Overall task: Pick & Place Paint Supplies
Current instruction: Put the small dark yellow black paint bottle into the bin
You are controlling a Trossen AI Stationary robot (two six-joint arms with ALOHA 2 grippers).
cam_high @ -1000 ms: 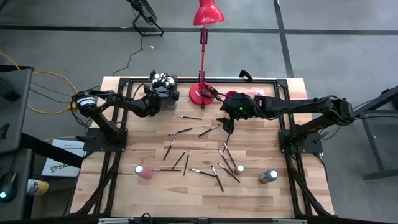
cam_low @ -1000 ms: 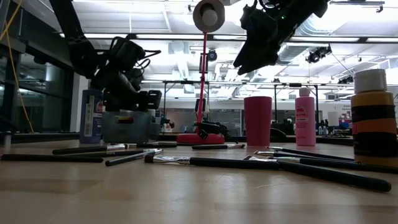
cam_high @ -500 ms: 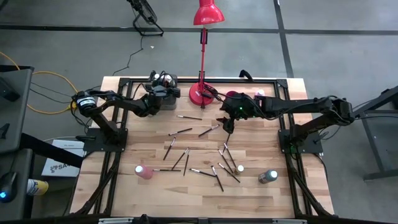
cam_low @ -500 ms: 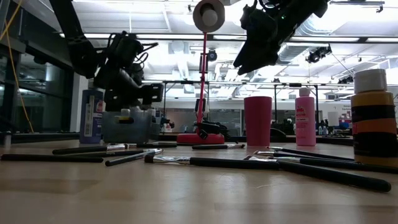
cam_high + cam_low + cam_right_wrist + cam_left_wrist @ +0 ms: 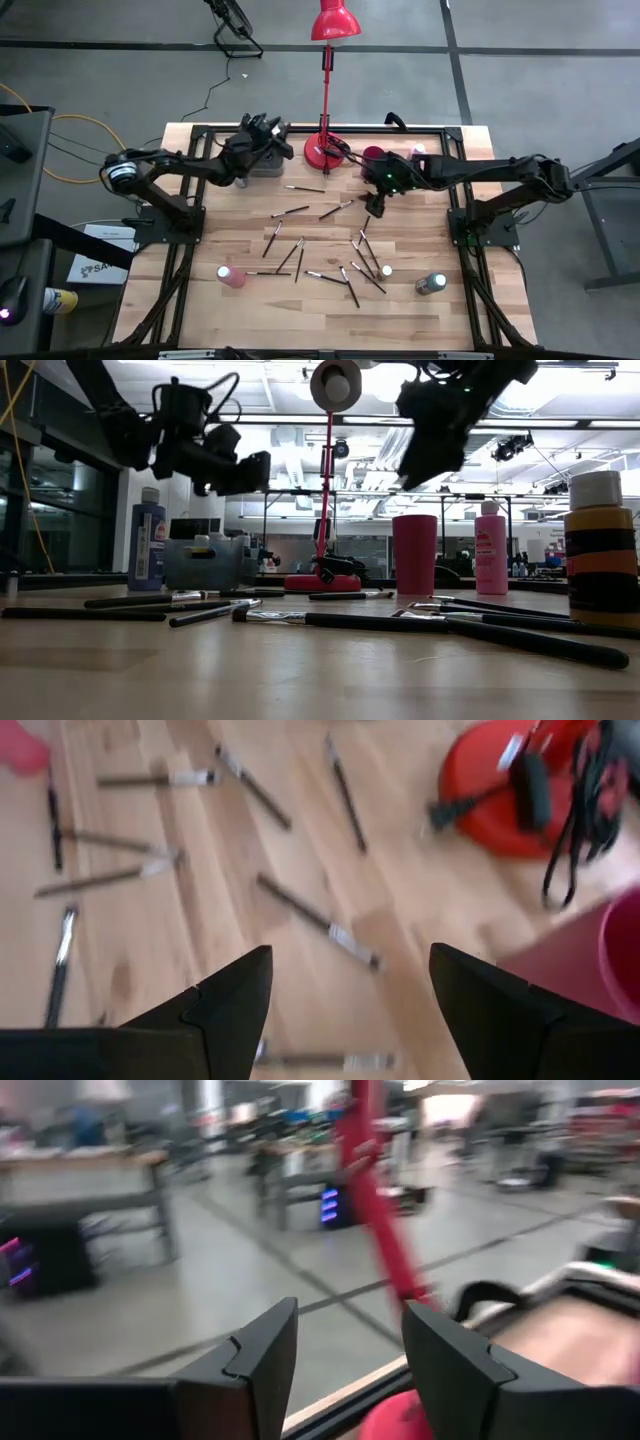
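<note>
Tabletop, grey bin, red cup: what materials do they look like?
Tabletop: wood, pale butcher-block planks with visible grain and seams, matte to satin finish. Grey bin: probably translucent plastic; bottles inside show dimly through its wall. Red cup: likely plastic, smooth and opaque with an even dark red colour; ceramic can't be ruled out.

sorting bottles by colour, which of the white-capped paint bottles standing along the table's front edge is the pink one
The pink paint bottle at the front left. The other two front bottles, a small one and a dark-bodied one, stand toward the front right and show no pink.
</note>
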